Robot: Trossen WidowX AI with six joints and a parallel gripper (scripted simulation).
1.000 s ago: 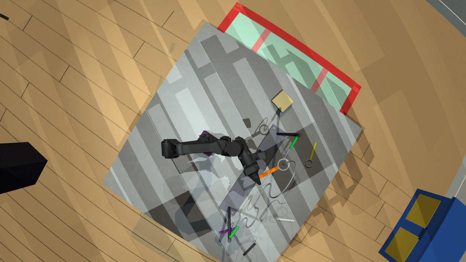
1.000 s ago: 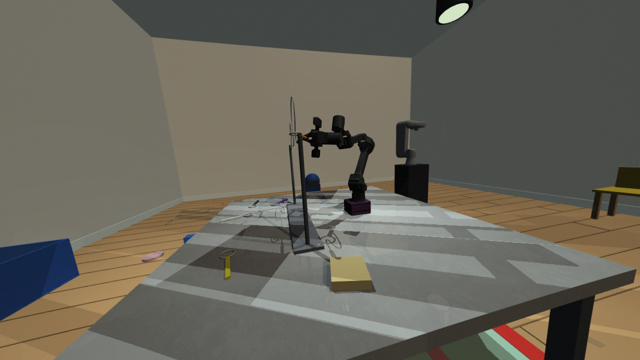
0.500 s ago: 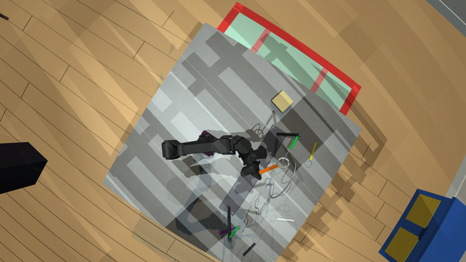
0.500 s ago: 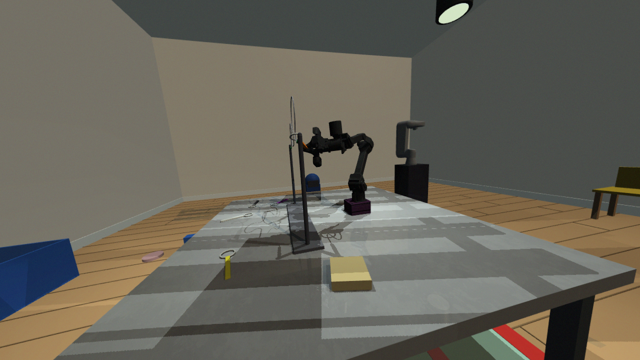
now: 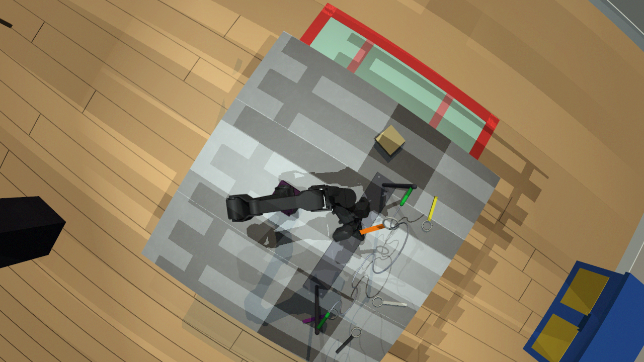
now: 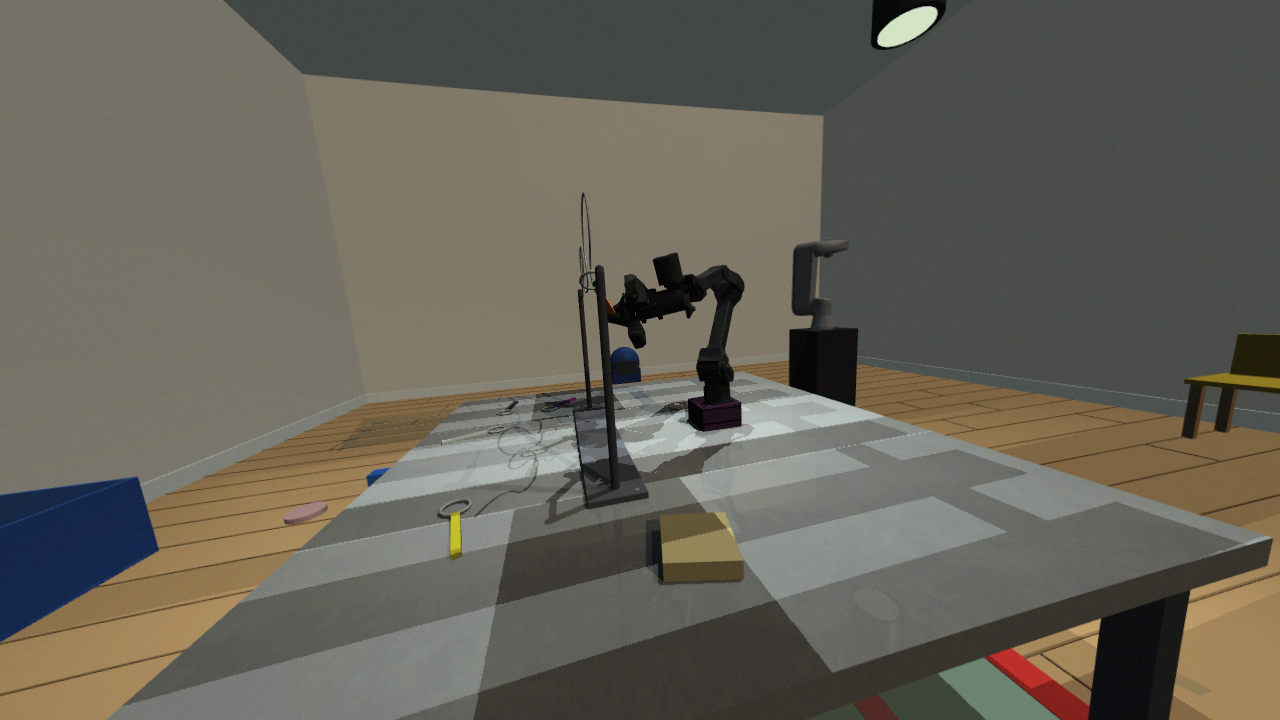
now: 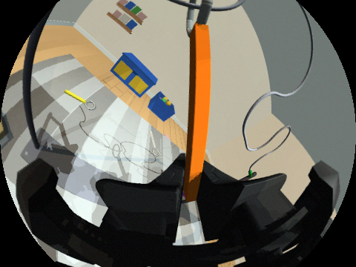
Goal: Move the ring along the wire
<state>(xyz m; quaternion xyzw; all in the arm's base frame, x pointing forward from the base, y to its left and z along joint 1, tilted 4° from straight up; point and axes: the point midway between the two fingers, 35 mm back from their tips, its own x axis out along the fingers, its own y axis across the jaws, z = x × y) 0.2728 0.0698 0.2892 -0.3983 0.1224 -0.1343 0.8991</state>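
Around orange handle (image 5: 372, 229) (image 7: 199, 107): gripper (image 5: 360, 232) (image 7: 187, 157) nearly shut, gripping

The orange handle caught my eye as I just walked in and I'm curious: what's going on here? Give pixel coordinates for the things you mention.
A black robot arm has its claw (image 7: 187, 157) shut on the orange handle (image 5: 372, 229) (image 7: 199, 100) of a ring (image 5: 390, 223). The ring is up at the bent wire (image 5: 407, 238) (image 7: 311, 48), between the two green parts, and hasn't reached either one.

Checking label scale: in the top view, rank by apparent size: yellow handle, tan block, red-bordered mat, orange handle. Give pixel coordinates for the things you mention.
1. red-bordered mat (image 5: 412, 57) (image 6: 1038, 682), visible part
2. tan block (image 5: 390, 140) (image 6: 700, 546) (image 7: 3, 130)
Unranked: orange handle (image 5: 372, 229) (image 6: 610, 306) (image 7: 200, 93), yellow handle (image 5: 432, 208) (image 6: 455, 534) (image 7: 75, 96); orange is raised, nearer the camera.
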